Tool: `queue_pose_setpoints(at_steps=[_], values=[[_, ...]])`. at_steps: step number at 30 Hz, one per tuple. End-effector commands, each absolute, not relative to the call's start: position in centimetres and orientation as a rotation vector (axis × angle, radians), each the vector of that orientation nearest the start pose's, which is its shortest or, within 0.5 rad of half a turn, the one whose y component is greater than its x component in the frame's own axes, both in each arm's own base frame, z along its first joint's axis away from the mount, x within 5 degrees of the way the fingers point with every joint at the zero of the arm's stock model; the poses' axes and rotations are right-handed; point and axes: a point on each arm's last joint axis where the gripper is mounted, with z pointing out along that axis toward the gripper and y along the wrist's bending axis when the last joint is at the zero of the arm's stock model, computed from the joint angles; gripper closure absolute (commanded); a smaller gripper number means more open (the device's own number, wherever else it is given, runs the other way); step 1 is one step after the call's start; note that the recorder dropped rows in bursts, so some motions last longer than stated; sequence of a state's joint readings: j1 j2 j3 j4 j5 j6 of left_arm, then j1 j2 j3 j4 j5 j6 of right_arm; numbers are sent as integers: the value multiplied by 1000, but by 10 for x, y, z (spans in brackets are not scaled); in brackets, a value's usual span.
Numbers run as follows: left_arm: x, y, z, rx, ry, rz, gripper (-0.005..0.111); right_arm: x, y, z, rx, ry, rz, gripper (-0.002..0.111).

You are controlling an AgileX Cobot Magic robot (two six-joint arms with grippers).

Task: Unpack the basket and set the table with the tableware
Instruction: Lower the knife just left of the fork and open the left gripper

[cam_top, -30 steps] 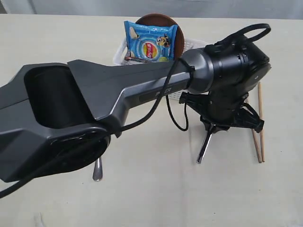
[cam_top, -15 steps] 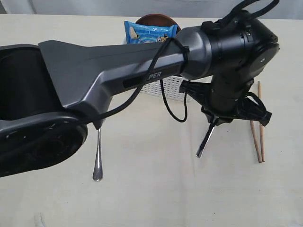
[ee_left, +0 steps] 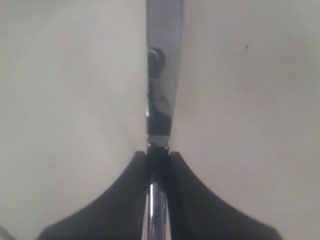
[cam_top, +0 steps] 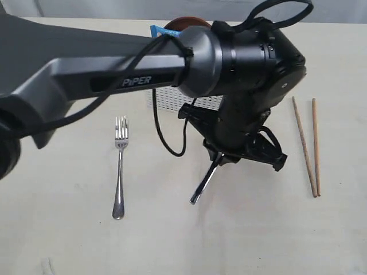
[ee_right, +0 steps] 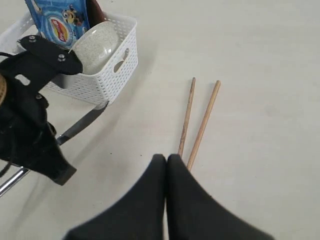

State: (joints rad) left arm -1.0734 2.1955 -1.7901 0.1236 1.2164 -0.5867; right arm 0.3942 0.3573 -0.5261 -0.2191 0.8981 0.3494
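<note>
the knife [cam_top: 205,183] hangs slanted over the middle of the surface [cam_top: 69,240]. the left pincer [ee_left: 157,156] pinches it about where blade meets handle, its fingers pressed on either side of the steel. the handle end points down toward the near edge; whether it touches the surface cannot be told. the blade runs the other way, toward the basket [ee_right: 107,82], which stands by the far edge.

the fork [cam_top: 119,166] lies flat left of the middle, tines toward the far edge. the two chopsticks [cam_top: 304,148] lie side by side near the right edge, closing together at their near ends. the right pincer [ee_right: 166,162] is pressed together, holding nothing, away from those near ends.

in the basket a cream bowl [ee_right: 95,47] leans on its side. a blue snack bag [ee_right: 57,22] and a brown plate [cam_top: 186,23] stand behind it.

the surface is pale beige and matte, with a grey backdrop beyond its far edge. from outside, the left arm [cam_top: 114,74] covers most of the basket and the knife's blade.
</note>
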Motion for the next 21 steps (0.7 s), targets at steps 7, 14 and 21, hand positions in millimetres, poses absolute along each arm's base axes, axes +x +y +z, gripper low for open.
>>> queue_pose_setpoints(at_steps=[7, 14, 21], values=[[212, -330, 201, 699, 2968, 165, 107, 59, 9, 289, -120, 2185, 157, 108], [226, -276, 218, 504, 2988, 112, 107, 59, 9, 289, -120, 2185, 159, 108], [234, -218, 215, 228, 3049, 100, 107, 59, 9, 289, -120, 2185, 159, 108]])
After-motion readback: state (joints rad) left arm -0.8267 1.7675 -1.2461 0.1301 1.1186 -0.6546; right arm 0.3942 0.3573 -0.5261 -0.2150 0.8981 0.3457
